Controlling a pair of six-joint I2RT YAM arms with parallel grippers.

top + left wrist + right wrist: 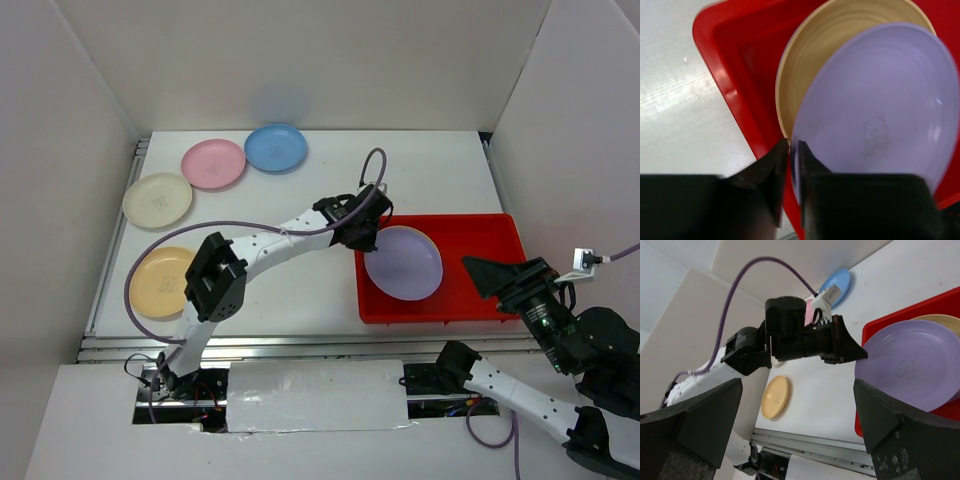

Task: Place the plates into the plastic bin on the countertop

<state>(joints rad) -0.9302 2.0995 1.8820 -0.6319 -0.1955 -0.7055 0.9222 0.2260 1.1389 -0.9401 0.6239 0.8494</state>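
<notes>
A purple plate (403, 262) hangs tilted over the left part of the red plastic bin (480, 235). My left gripper (365, 240) is shut on its left rim; the left wrist view shows the rim pinched between the fingers (782, 165). Under the purple plate (880, 110) a tan plate (810, 60) lies in the bin (730, 65). My right gripper (797, 390) stands open and empty by the bin's right front corner. Blue (275, 147), pink (213, 163), cream (157, 199) and yellow-orange (163, 281) plates lie on the countertop (300, 290) at left.
White walls enclose the countertop on the left, back and right. A metal rail (300, 345) runs along its front edge. The left arm's purple cable (240, 225) loops over the surface between the loose plates and the bin.
</notes>
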